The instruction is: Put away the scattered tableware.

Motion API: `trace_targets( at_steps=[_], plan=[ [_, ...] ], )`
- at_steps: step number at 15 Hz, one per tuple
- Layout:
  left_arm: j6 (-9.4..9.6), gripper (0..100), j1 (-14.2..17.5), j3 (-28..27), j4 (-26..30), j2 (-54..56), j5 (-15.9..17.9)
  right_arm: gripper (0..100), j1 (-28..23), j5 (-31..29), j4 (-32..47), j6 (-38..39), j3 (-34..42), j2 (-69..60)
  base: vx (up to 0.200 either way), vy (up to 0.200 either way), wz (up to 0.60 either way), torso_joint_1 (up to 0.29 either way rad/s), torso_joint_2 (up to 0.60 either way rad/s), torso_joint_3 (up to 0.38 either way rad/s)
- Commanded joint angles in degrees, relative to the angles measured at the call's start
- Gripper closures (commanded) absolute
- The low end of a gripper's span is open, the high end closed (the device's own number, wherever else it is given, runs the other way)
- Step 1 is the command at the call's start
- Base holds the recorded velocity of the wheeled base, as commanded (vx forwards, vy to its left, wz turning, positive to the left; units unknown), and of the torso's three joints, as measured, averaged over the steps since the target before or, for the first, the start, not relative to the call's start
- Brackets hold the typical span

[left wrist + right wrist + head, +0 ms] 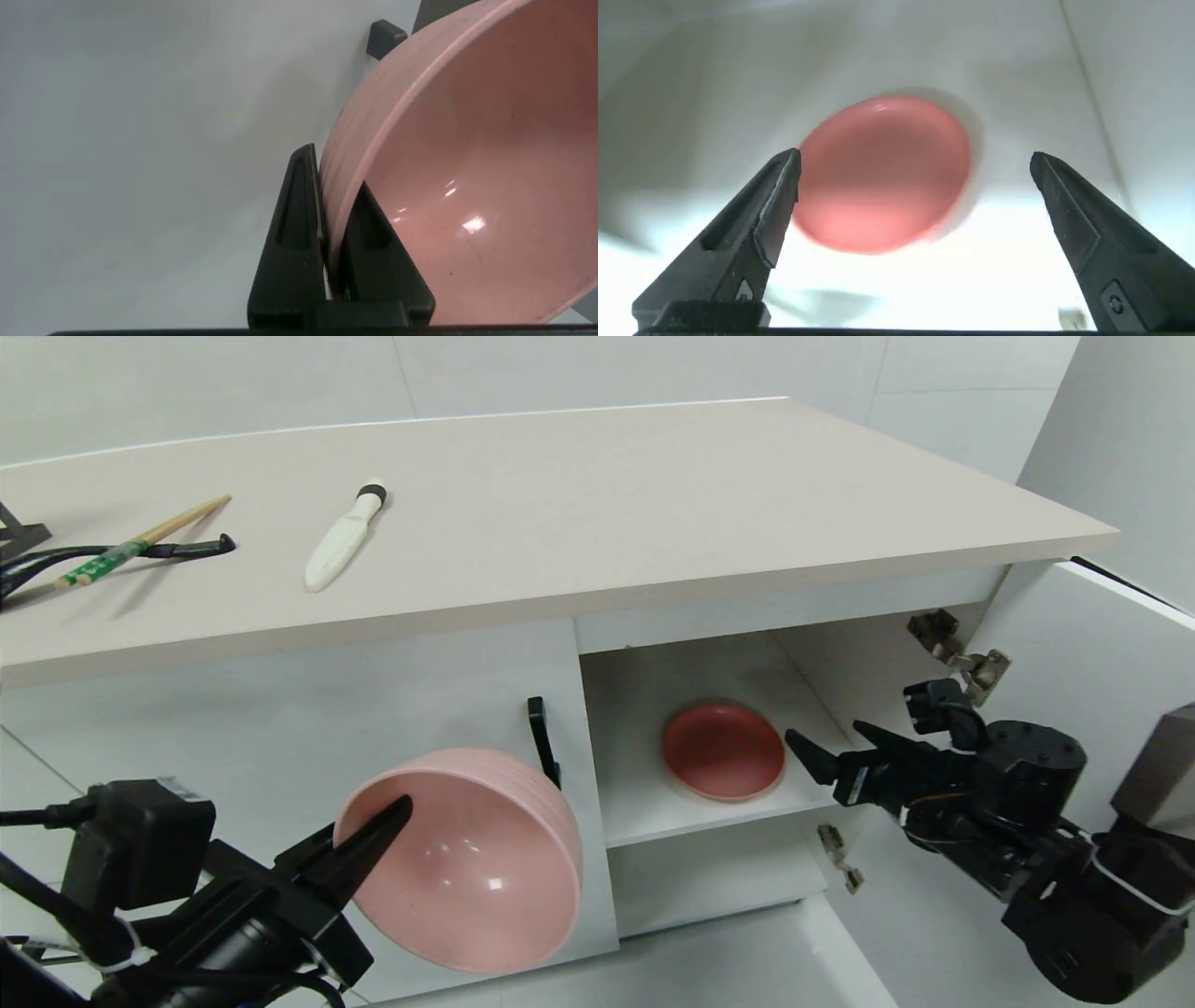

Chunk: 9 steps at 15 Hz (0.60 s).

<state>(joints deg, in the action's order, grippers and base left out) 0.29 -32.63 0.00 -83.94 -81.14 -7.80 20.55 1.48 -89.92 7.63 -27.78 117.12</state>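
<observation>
Pinched by its rim alone, a pink bowl (476,868) hangs tipped on its side in the left gripper (397,807), low in front of the closed cabinet door (448,700) and just before that door's black handle (541,742). Such a narrow hold on a smooth, deep bowl looks liable to slip or let it swing. A sideways carry toward the open compartment could knock it against the handle or the door's edge. It could also meet the right gripper (826,733), which hovers at the mouth of the compartment, near a red plate (724,751) lying flat on the shelf (653,812). The left gripper's fingers are closed tight on the bowl's wall, one inside and one outside. The right gripper is spread wide, holds nothing and touches nothing. On the countertop (607,504) above, chopsticks (140,539) and a white knife (344,539) lie well apart from both arms, not yet put away.
</observation>
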Motion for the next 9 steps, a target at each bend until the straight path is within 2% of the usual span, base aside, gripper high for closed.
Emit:
trace_targets(
  at_steps=[1,2,4,5,6,7,8,9],
  plan=[
    [0.32,100,-2.0,0.0,0.0,-0.1,0.0,0,1.1,0.1,-0.1,-2.8,5.9,-11.5,0.0,0.0,0.0,0.0,0.0,0.0],
    [1.99,100,-5.6,0.0,-0.2,-0.7,-0.1,0,1.0,0.0,-0.1,-6.9,9.6,-14.9,0.0,0.0,0.0,0.0,0.0,0.0],
    [4.37,100,-7.4,-0.4,-1.0,-2.0,-0.3,0,0.7,0.0,-0.1,-8.4,12.8,-17.4,0.0,0.0,0.0,0.0,0.0,0.0],
    [6.04,100,-9.2,-2.1,-2.9,-3.8,-0.9,0,0.8,0.0,-0.1,-9.0,14.5,-19.0,0.0,0.0,0.0,0.0,0.0,0.0],
    [7.0,100,-10.6,-3.6,-3.5,-5.5,-3.4,0,0.7,0.0,-0.1,-10.5,15.0,-20.1,0.0,0.0,0.0,0.0,0.0,0.0],
    [7.79,100,-12.2,-5.2,-3.7,-7.8,-6.7,0,0.7,0.0,-0.1,-11.9,16.1,-21.4,0.0,0.0,0.0,0.0,0.0,0.0],
    [7.79,100,-14.1,-6.3,-4.2,-10.3,-8.3,0,0.7,0.0,-0.1,-13.5,17.4,-23.0,0.0,0.0,0.0,0.0,0.0,0.0],
    [7.88,100,-15.5,-7.1,-6.1,-12.2,-8.4,0,0.7,0.0,-0.1,-14.3,18.6,-24.0,0.0,0.0,0.0,0.0,0.0,0.0]
  ],
)
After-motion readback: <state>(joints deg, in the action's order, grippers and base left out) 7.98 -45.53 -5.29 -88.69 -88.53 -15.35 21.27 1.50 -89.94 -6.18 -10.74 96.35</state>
